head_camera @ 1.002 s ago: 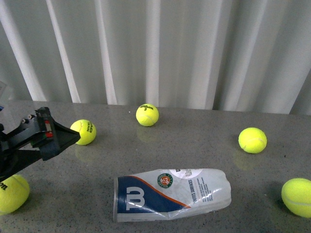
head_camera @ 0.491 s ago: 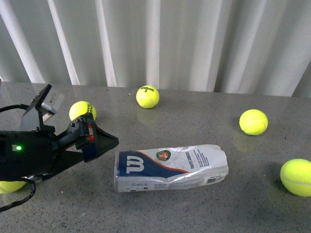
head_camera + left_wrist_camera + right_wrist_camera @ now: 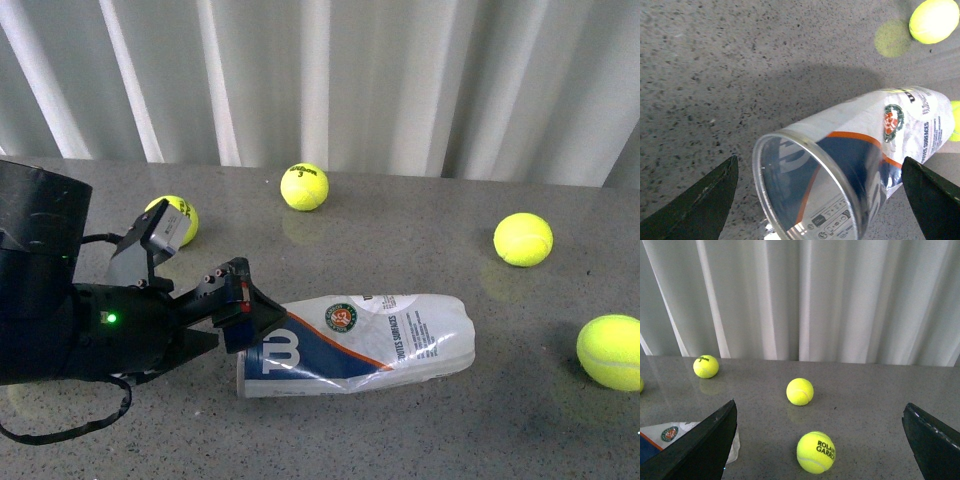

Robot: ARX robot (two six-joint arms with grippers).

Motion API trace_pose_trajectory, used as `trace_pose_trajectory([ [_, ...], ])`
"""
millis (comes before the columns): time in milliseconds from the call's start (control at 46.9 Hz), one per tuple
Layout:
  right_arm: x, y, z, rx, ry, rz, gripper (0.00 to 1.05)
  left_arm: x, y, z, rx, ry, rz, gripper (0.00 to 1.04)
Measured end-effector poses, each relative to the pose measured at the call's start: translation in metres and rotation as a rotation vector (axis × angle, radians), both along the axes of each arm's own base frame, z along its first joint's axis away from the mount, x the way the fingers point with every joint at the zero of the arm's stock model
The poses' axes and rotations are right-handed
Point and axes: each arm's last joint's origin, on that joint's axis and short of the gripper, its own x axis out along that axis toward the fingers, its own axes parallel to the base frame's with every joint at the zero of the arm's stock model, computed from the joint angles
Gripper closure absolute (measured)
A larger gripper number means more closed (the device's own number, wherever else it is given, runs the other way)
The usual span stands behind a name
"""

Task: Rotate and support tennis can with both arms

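We see the can [image 3: 370, 340] lying on its side on the grey speckled table [image 3: 420, 430]. Its long axis runs across the front view, tilted a little. The open, silver-rimmed mouth faces our left gripper [image 3: 252, 328], and the closed, crumpled end points away from those jaws. The blue patch with the white W sits at the mouth end, and the round emblem and small print lie further along. The clear wall is dented along its lower side.

The left jaws are spread wide. In the left wrist view the mouth of the can [image 3: 810, 195] sits between the two fingers [image 3: 700, 210], with bare table showing between the rim and the left finger, so they grip nothing. A green light [image 3: 109, 318] glows on the left arm [image 3: 50, 330] behind the jaws.

The right gripper [image 3: 819, 410] shows only in its own wrist view. Its jaws are also spread, with nothing between them. Ahead of them lie yellow-green balls [image 3: 800, 391], and the closed end of the can [image 3: 667, 434] shows past one finger.

In the front view four balls lie scattered beyond the left jaws, all well apart from the can. One of them is partly hidden behind the arm. A white pleated curtain [image 3: 400, 80] hangs behind the table's far edge.
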Motion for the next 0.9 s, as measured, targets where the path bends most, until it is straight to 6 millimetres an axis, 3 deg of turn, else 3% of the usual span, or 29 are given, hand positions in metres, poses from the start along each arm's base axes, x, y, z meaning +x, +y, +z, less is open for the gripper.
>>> trace_pose_trajectory([
  [256, 0.0, 0.0, 0.0, 0.0, 0.0, 0.0, 0.07, 0.001, -0.013, -0.006, -0.072, 0.078, 0.003, 0.08],
  [661, 0.0, 0.0, 0.0, 0.0, 0.0, 0.0, 0.07, 0.002, -0.018, -0.008, -0.161, 0.15, 0.038, 0.64],
  [746, 0.0, 0.0, 0.0, 0.0, 0.0, 0.0, 0.07, 0.002, -0.018, -0.005, -0.186, 0.157, 0.051, 0.8],
  [896, 0.0, 0.0, 0.0, 0.0, 0.0, 0.0, 0.07, 0.004, -0.018, 0.008, -0.22, 0.15, 0.053, 0.97],
])
